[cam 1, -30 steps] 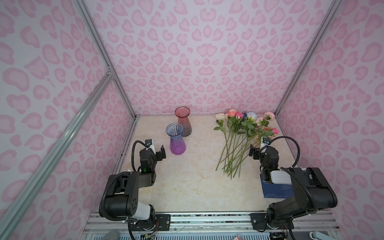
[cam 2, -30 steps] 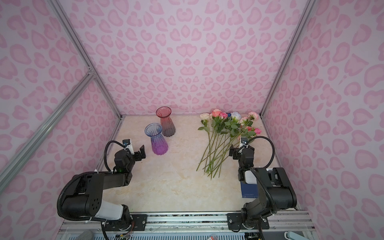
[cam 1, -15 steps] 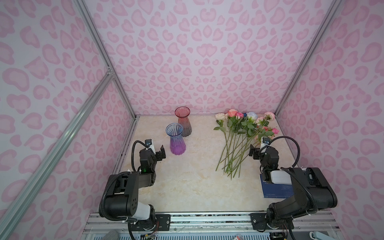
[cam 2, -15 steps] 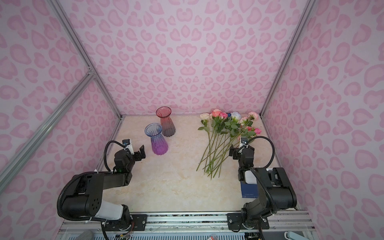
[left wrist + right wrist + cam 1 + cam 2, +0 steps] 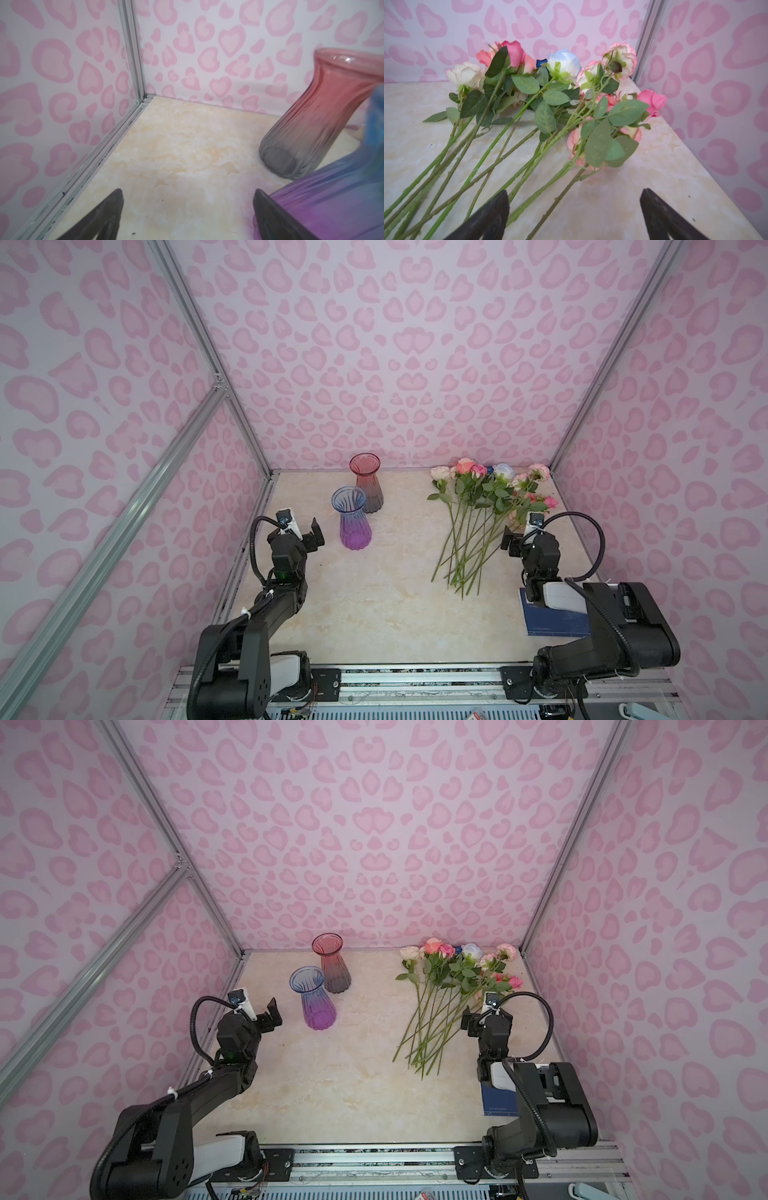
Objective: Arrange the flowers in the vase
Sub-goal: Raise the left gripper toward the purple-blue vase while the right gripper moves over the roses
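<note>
While neither arm is holding anything, both top views are showing the long green-stemmed, leafy roses (image 5: 484, 497) with pink, coral, cream and blue heads lying loose on the cream marbled worktop (image 5: 395, 601). They are at about two o'clock from its middle. The heads are fanning toward twelve against the back wall, and the cut ends are pointing to about seven. A ribbed glass vase shading from blue to purple (image 5: 351, 518) and a ribbed glass vase shading from red to grey (image 5: 368, 485) are standing upright and empty at about eleven o'clock. They are just beside each other and well apart from the roses (image 5: 451, 975). The left jaws are hanging open at nine o'clock of the blue-purple vase (image 5: 316, 1002), and the right jaws are hanging open at three o'clock of the stems.

Through the left wrist camera, the left jaws are gaping over bare worktop, with the blue-purple vase (image 5: 336, 207) close beside one of them and the red-grey vase (image 5: 315, 116) standing beyond.

Through the right wrist camera, the right jaws are gaping too, pinching nothing, and several stems are running past one jaw.

The roses (image 5: 548, 97) are probably handling as light, thin and springy things, with leaves snagging on neighbouring stems and soft heads that would crush. The best hold is looking like the bare lower stem of the outermost rose, below its leaves. Which vase is meant, I cannot tell.
</note>
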`<act>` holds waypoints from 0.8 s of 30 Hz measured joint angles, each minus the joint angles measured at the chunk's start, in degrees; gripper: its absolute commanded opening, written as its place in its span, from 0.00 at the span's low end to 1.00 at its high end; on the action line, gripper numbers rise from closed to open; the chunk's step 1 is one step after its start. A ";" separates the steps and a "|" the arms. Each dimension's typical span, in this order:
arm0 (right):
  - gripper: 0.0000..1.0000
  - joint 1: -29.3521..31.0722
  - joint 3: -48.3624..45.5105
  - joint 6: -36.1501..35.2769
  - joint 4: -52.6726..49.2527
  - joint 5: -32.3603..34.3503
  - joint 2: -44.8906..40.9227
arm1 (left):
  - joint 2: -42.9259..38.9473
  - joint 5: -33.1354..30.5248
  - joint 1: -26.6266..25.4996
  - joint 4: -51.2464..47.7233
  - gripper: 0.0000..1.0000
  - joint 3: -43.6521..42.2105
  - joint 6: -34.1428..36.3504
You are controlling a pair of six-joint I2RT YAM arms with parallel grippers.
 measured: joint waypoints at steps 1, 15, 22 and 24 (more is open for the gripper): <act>0.99 0.74 1.20 0.15 -2.21 0.81 -2.43 | -3.15 0.22 -0.02 -2.64 0.98 0.48 -0.76; 0.65 -1.75 31.61 28.37 -53.62 -3.06 -12.66 | -25.24 -12.00 0.00 -48.59 0.98 30.71 -31.15; 0.56 1.20 45.03 29.62 -66.90 -12.11 -3.19 | -17.90 -4.70 -0.04 -58.84 0.83 35.32 -31.82; 0.54 3.02 46.77 29.09 -69.42 -11.13 -2.38 | -14.51 -1.42 -0.04 -60.83 0.80 38.49 -31.30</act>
